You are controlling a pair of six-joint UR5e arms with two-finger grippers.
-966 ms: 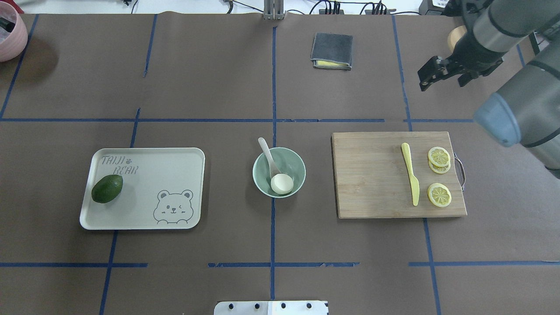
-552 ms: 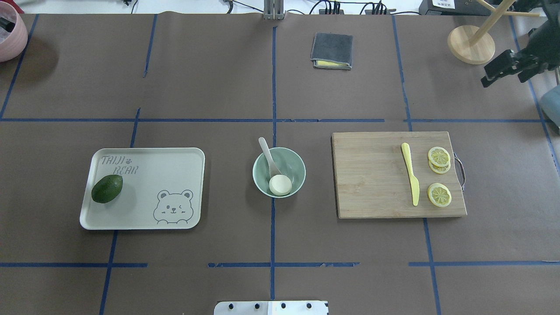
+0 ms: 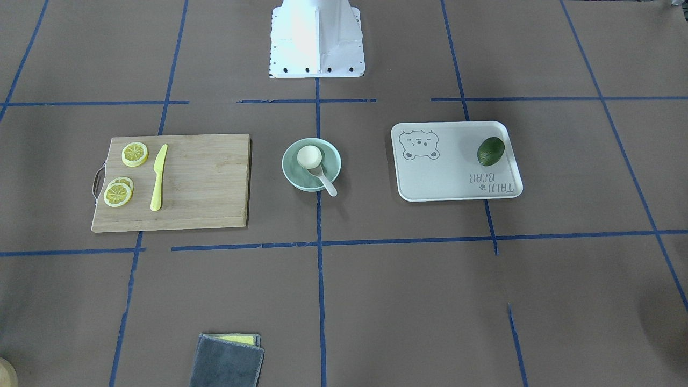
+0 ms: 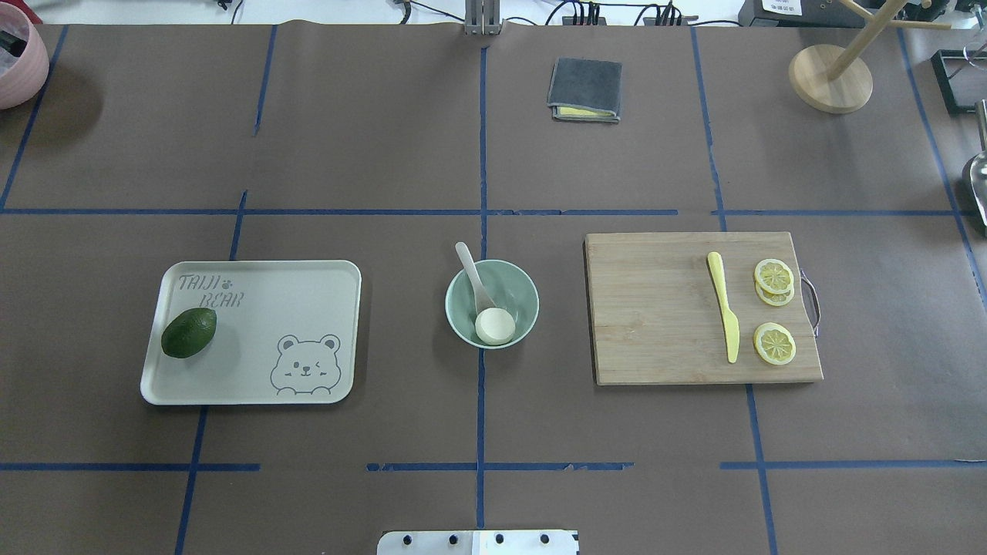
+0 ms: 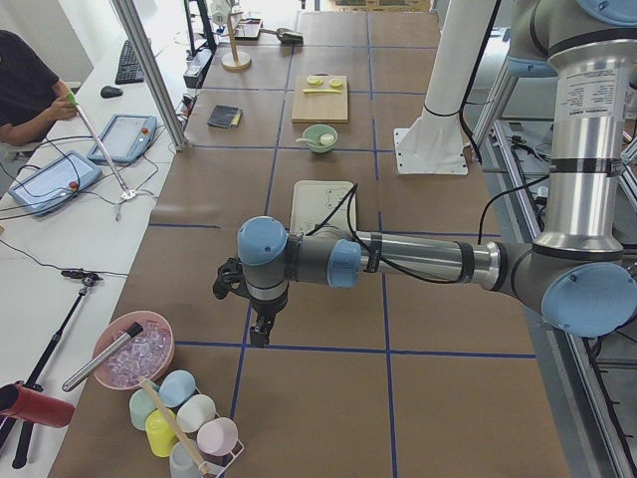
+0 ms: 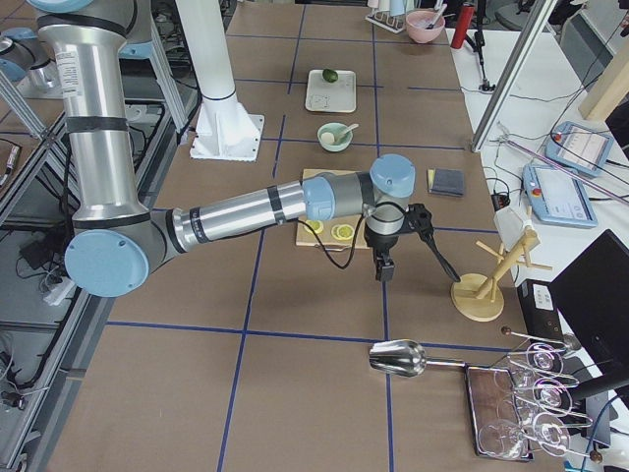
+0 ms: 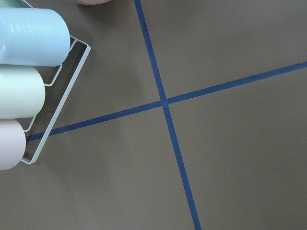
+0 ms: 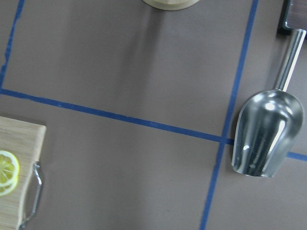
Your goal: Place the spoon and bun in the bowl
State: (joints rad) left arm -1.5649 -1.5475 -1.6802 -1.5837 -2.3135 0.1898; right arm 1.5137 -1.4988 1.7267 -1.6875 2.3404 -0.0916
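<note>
The pale mint-green bowl (image 4: 526,291) stands at the table's middle; it also shows in the front view (image 3: 293,174). The white bun (image 4: 495,326) lies in it with its flat underside up. The off-white spoon (image 4: 470,271) rests in the bowl, scoop under the bun, handle over the far-left rim. Both also show in the front view: bun (image 3: 309,156), spoon (image 3: 327,183). My left gripper (image 5: 258,337) hangs far to the left near a cup rack. My right gripper (image 6: 382,269) hangs right of the cutting board. Both are open.
A white bear tray (image 4: 254,362) with an avocado (image 4: 189,332) lies left of the bowl. A cutting board (image 4: 655,308) with a yellow knife (image 4: 723,316) and lemon slices (image 4: 773,343) lies right. A grey cloth (image 4: 584,89), wooden stand (image 4: 830,77) and metal scoop (image 8: 266,136) lie beyond.
My right arm has swung away to the right and left the overhead view. The bun has shifted slightly in the bowl. The spoon and bowl have not moved.
</note>
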